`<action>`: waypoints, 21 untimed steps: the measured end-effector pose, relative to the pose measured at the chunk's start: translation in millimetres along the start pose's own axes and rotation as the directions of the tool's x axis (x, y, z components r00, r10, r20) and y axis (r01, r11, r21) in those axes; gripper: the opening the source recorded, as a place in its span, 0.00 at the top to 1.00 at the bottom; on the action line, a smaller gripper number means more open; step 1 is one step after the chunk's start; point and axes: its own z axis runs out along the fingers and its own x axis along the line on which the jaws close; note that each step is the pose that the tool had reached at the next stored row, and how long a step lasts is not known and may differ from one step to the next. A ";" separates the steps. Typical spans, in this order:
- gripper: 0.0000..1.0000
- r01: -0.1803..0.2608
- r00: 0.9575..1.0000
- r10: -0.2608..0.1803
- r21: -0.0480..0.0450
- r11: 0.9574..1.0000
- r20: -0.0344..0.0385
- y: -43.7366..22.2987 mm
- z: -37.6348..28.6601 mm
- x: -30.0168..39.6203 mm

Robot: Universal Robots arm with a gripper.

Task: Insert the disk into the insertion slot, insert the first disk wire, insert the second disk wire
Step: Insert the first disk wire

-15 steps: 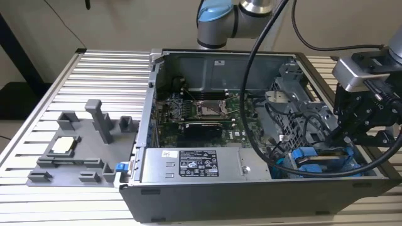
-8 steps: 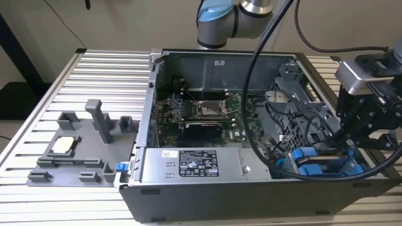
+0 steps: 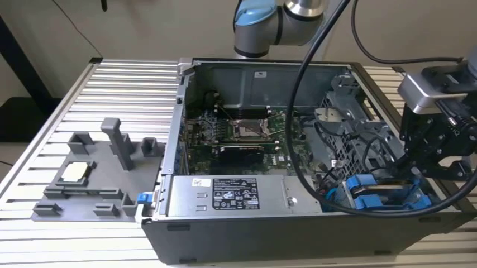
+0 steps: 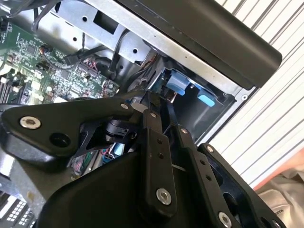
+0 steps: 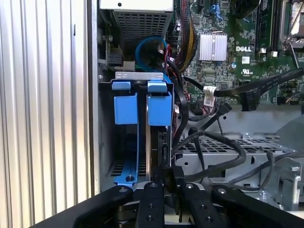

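Fingers [image 5: 166,175] squeezed tight on a wire's plug; push straight ahead into the disk's connector; keep off wires [image 5: 223,142] beside.

Case [image 3: 298,245]: open computer tower on slatted table [image 3: 111,78].
Disk [image 3: 376,196]: blue-framed, in case's near corner, exterior view's right.
Gripper [image 3: 410,176]: black, down at the disk.
Fixture tray [image 3: 82,192]: grey, exterior view's left of case.

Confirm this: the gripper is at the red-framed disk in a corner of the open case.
One thing is wrong. The frame on the disk is blue, not red, as the first wrist view shows. The rest stands: the gripper is at that disk, in a corner of the open case, as the exterior view shows.
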 end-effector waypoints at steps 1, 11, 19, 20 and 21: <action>0.81 0.000 1.000 0.000 0.000 1.000 0.000 0.0 0.6 0.1; 0.81 -0.005 1.000 0.005 0.000 1.000 0.000 0.1 4.8 0.3; 0.81 -0.007 1.000 0.007 0.000 1.000 0.000 -1.3 6.4 0.4; 0.81 -0.008 1.000 0.008 0.000 1.000 0.000 -1.6 6.5 0.5; 0.81 -0.008 1.000 0.008 0.000 1.000 0.000 -1.7 6.6 0.6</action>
